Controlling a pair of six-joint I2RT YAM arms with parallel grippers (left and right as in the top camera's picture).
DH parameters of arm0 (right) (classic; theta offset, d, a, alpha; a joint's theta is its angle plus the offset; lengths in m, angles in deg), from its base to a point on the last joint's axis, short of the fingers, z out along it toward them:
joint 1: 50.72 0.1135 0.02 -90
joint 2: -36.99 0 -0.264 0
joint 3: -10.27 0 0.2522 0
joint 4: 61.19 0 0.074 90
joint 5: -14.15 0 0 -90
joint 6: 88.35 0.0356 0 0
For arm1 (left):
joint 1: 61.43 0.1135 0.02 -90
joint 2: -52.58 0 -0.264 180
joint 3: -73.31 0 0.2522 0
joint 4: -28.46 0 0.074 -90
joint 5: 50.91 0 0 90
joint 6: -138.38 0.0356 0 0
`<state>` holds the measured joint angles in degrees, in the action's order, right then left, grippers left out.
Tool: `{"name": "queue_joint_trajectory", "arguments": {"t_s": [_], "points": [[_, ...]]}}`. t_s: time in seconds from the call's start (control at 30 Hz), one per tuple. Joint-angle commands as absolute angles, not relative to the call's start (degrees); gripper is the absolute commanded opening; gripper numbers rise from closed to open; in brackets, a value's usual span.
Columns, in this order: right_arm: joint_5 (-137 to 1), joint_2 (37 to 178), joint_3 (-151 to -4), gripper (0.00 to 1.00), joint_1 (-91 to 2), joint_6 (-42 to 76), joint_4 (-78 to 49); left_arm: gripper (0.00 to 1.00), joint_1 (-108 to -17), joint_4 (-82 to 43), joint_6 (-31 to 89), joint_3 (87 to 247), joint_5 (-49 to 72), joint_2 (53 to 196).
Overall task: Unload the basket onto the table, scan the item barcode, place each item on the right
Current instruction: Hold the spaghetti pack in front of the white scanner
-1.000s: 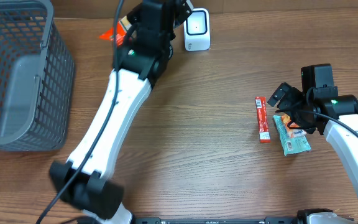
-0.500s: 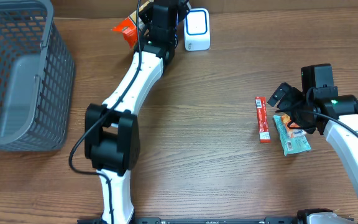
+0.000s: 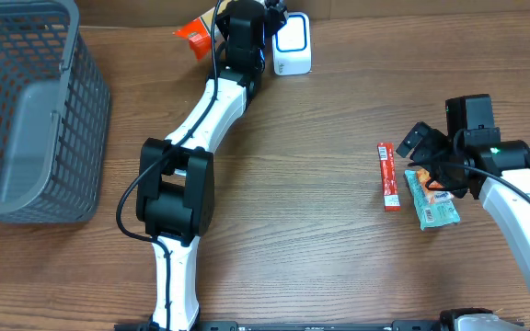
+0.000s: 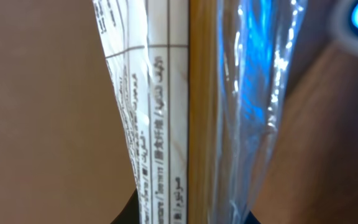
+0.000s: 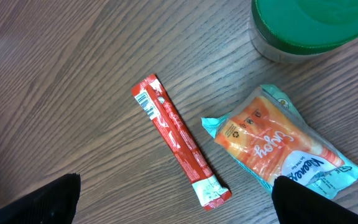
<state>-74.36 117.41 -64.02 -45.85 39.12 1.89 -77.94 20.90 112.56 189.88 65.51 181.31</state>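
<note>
Matt wood-grain surface [image 3: 320, 230]; grey plastic mesh basket [image 3: 81, 129]; the packet [image 4: 197, 112] wears glossy, crinkled clear film (printed label looks papery).

Overhead, light falls bright and even across the counter [image 3: 320, 230], with soft, short shadows under the basket [image 3: 26, 110]. The scanner [image 3: 292, 43] glows pale at top centre. In the left wrist view the packet [image 4: 166, 112] fills the frame, its print slightly soft, blue-white glare streaking its clear film right of centre, the brown background pure blur. The right wrist view is crisp, the wood grain sharp; the right gripper [image 5: 176, 183] shows only as dark, soft-edged fingers [image 5: 45, 202] in the lower corners.
</note>
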Motion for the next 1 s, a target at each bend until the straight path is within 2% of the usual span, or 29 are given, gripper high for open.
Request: {"name": "queue_joint_trajectory", "arguments": {"t_s": [0.0,0.3,0.53,0.7,0.97], "points": [[-74.5,117.3,-64.6,1.0,-46.0,38.9,1.8,0.04,-78.7,20.4,112.7,192.3,58.9,178.9],[-74.5,117.3,-64.6,1.0,-46.0,38.9,1.8,0.04,-78.5,21.1,113.6,192.2,55.1,179.7],[-74.5,117.3,-64.6,1.0,-46.0,38.9,1.8,0.04,-78.3,27.6,127.2,192.2,59.8,185.7],[-74.5,117.3,-64.6,1.0,-46.0,38.9,1.8,0.04,-78.0,35.1,127.4,192.2,61.6,188.2],[-74.5,117.3,-64.6,1.0,-46.0,38.9,1.8,0.04,-77.6,34.4,123.7,192.2,61.5,188.2]]}}
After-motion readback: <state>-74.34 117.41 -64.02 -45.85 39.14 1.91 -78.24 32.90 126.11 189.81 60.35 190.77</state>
